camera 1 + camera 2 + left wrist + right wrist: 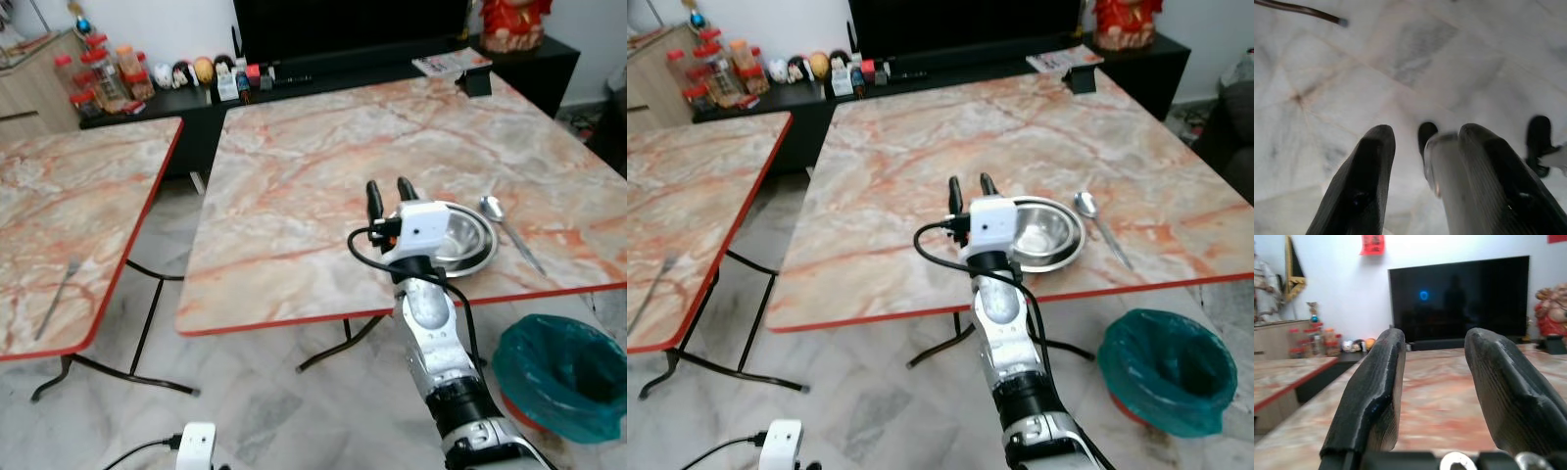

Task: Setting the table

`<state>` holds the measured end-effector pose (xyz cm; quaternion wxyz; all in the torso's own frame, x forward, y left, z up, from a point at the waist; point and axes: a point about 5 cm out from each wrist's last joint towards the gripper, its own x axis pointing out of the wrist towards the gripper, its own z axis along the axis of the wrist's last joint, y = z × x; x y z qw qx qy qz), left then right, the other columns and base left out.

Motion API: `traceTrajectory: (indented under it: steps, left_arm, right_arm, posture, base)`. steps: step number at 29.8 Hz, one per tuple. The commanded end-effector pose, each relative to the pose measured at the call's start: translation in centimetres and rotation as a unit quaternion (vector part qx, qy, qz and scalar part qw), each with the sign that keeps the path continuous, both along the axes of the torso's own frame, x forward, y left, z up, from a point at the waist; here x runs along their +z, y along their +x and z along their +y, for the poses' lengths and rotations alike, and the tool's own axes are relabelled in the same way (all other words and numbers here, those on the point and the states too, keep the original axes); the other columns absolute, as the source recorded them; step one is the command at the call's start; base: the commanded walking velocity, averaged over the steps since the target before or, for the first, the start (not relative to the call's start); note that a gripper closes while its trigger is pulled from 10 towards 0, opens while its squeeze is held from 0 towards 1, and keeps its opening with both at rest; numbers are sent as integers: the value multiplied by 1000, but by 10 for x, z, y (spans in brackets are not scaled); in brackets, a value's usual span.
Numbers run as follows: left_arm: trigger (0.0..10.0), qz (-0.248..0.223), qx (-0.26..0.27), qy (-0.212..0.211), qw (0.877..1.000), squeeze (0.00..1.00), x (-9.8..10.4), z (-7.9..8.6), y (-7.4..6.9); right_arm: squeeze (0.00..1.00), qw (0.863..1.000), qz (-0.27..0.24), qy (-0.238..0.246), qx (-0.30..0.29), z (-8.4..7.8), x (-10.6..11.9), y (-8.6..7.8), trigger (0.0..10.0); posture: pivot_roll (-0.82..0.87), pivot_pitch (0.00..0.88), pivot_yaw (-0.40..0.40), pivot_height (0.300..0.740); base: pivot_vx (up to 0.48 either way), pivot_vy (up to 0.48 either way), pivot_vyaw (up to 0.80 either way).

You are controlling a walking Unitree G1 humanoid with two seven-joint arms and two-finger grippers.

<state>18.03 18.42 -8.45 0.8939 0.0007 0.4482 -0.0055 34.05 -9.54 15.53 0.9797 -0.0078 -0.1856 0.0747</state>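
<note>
A steel bowl (468, 241) sits near the front edge of the right marble table (323, 157), with a metal spoon (506, 225) lying just to its right. My right gripper (389, 186) is raised over the table just left of the bowl. It is open, and the right wrist view shows nothing between its fingers (1376, 391). A fork (59, 294) lies on the left table (69, 186) near its front edge. My left gripper (1425, 131) hangs open over the tiled floor.
A teal-lined bin (568, 377) stands on the floor right of my right arm. A gap of floor separates the two tables. Behind them a dark cabinet (313, 73) holds jars (98, 73), small items, a magazine (446, 64) and a television.
</note>
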Motion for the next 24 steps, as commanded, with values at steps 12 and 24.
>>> traceTrajectory:
  steps: [12,24]
  left_arm:
    - [10000,18,3,15,1000,0,-3,12,-11]
    - [10000,18,3,15,1000,0,-4,12,-11]
  right_arm:
    - [0,999,-2,5,32,18,3,-3,10000]
    - [0,999,0,7,34,19,3,-3,10000]
  posture:
    - [-115,0,106,740]
    - [-112,0,109,740]
  base:
    - [0,480,0]
    - [0,480,0]
